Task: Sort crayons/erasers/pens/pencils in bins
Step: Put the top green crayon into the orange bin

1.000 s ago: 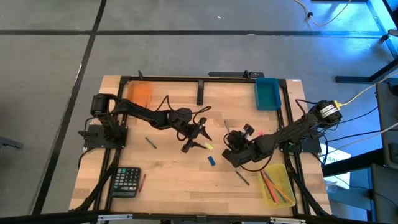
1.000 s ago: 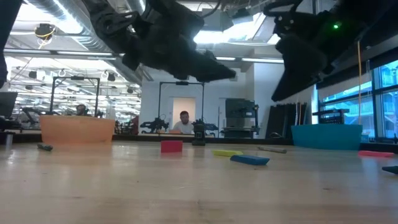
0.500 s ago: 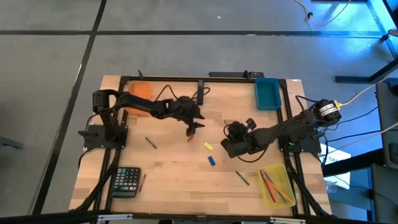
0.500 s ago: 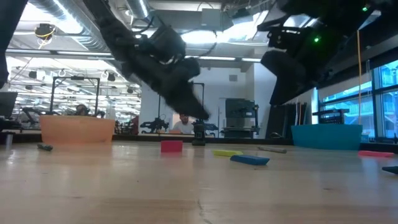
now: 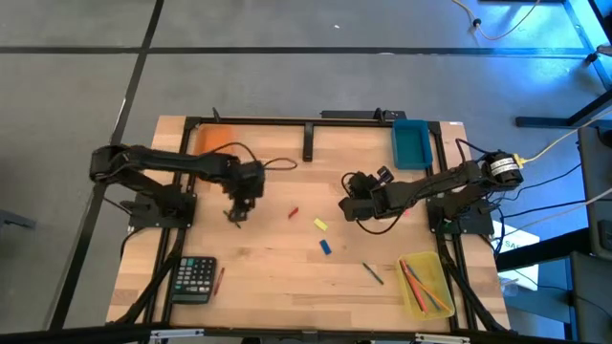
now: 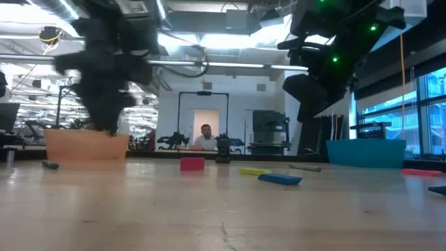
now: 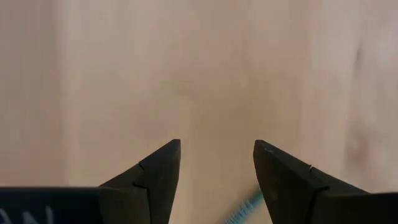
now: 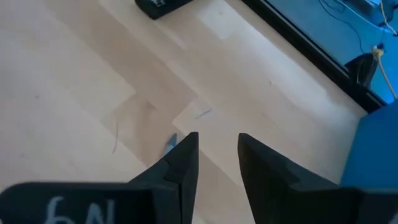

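My left gripper [image 5: 235, 211] is open above the table's left part, over a short dark green pen whose teal end [image 7: 245, 211] shows between its fingers. My right gripper [image 5: 350, 206] is open and empty, above the table right of centre. A red eraser stands on its edge, and a yellow eraser [image 5: 319, 225] and a blue eraser [image 5: 326, 247] lie flat on the table between the arms. The orange bin [image 5: 215, 141] stands at the far left and the teal bin [image 5: 411, 143] at the far right. The yellow bin [image 5: 426, 285], at the near right, holds several long sticks.
A black calculator [image 5: 194, 279] with a thin red stick [image 5: 220, 279] beside it lies at the near left. A black bar [image 5: 308, 141] lies at the far middle. A green pen [image 5: 373, 274] lies near the yellow bin. A person shows in the room beyond the table [image 6: 206, 137].
My left gripper has swung from the table's middle, near the red and yellow erasers, toward the left edge, and now hangs over the green pen. My right gripper has gone toward the far edge. The erasers have stayed in place.
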